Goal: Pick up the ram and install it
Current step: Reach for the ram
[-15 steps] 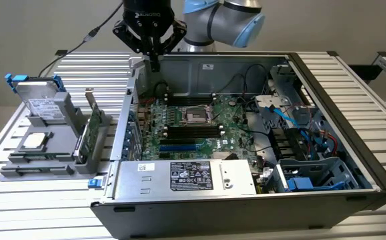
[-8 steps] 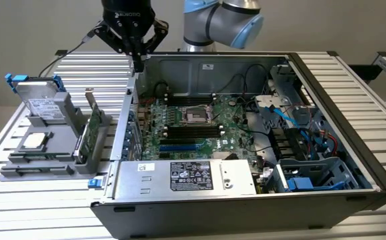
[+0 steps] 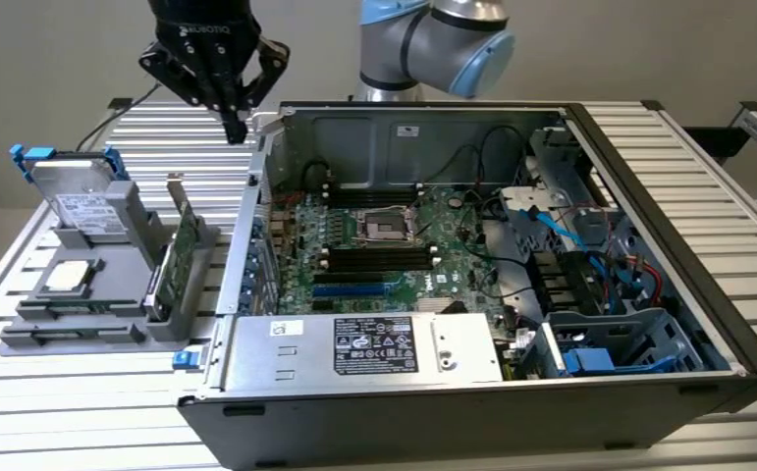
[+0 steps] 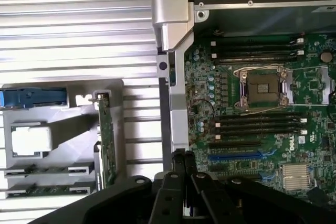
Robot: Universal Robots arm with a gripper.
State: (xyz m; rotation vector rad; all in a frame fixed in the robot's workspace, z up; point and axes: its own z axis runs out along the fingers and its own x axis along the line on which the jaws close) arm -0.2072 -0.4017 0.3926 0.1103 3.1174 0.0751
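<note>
Two ram sticks [image 4: 47,170] lie edge-up in the front slots of the grey holder [image 4: 68,124]; they are thin green strips, the second one [image 4: 48,188] just beside the first. In the exterior view the ram [image 3: 75,310] sits low at the holder's front. My black gripper [image 3: 236,130] hangs above the slatted table, behind the holder and close to the far corner of the case on the exterior view's left. Its fingers [image 4: 179,162] are pressed together with nothing between them. The empty black memory slots [image 4: 260,124] run beside the CPU socket [image 4: 261,87].
In the holder also stand a hard drive with blue rails [image 3: 80,201], a loose CPU [image 3: 69,278] and an upright green expansion card [image 3: 185,260]. The open computer case [image 3: 411,113] has tall walls, a power supply [image 3: 378,345] at its front and cables [image 3: 555,226] on the exterior view's right.
</note>
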